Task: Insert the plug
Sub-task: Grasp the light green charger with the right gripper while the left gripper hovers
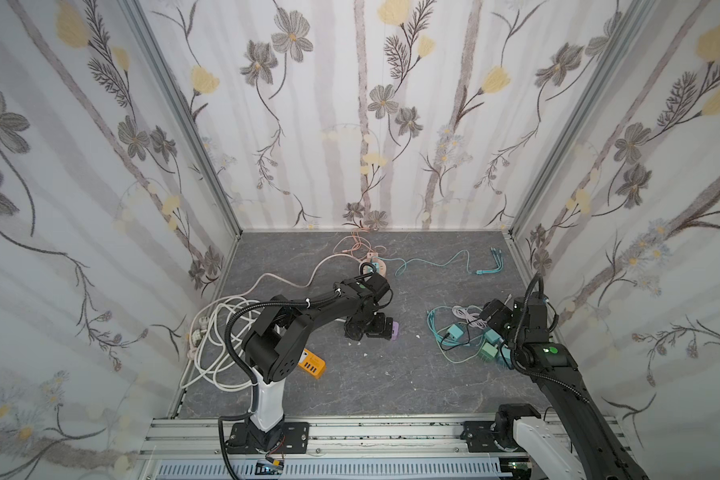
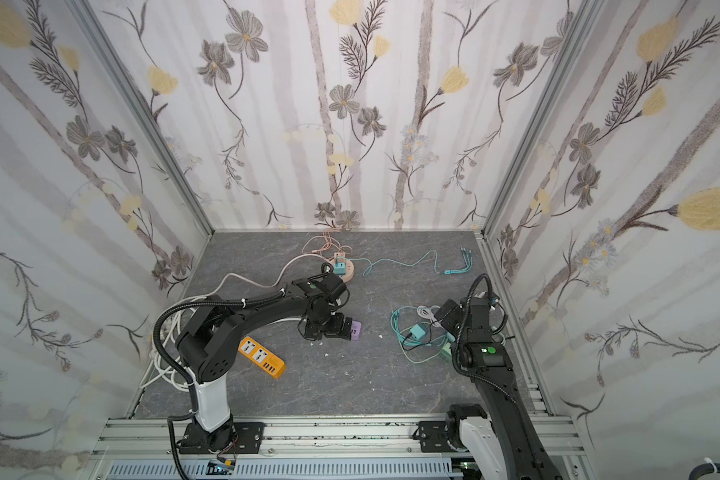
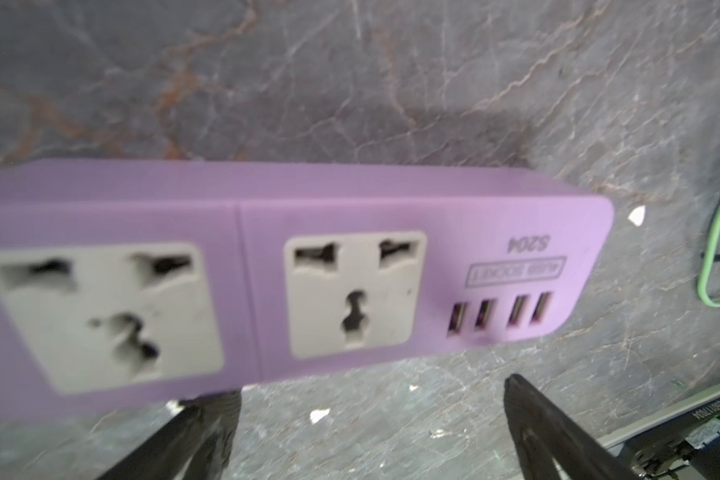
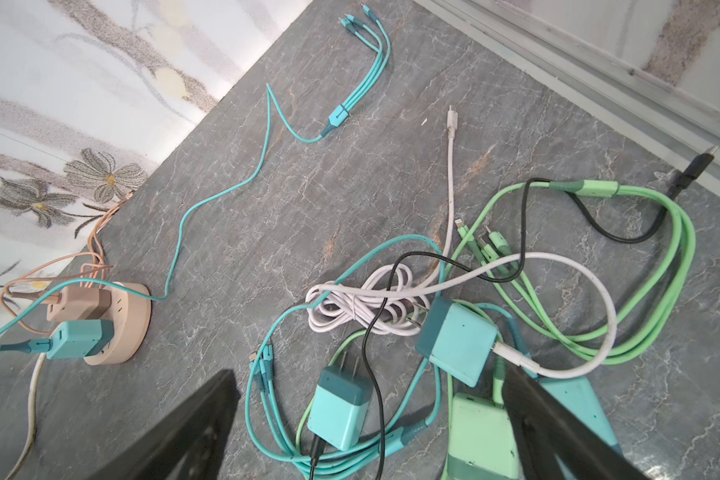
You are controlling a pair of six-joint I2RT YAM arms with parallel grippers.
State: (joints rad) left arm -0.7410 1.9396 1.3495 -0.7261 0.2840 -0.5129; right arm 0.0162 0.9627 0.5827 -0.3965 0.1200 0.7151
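A purple power strip [image 3: 308, 270] with two white sockets and several USB ports lies flat on the grey table. My left gripper [image 3: 366, 390] hangs open just above it, one finger at the strip's edge; in both top views only the strip's end [image 1: 395, 330] shows past the gripper [image 1: 366, 330]. My right gripper [image 4: 368, 372] is open over a tangle of cables. A teal plug [image 4: 341, 409] with two prongs lies under the gap between its fingers. Beside it are a second teal plug [image 4: 458, 345] and a green plug [image 4: 483, 432].
An orange power strip [image 2: 262, 357] lies near the left arm's base, next to a white cable coil [image 1: 221, 332]. A round beige socket hub [image 4: 134, 324] with plugs in it stands at the back. A teal multi-head cable [image 1: 491, 262] trails to the back right. Walls close in three sides.
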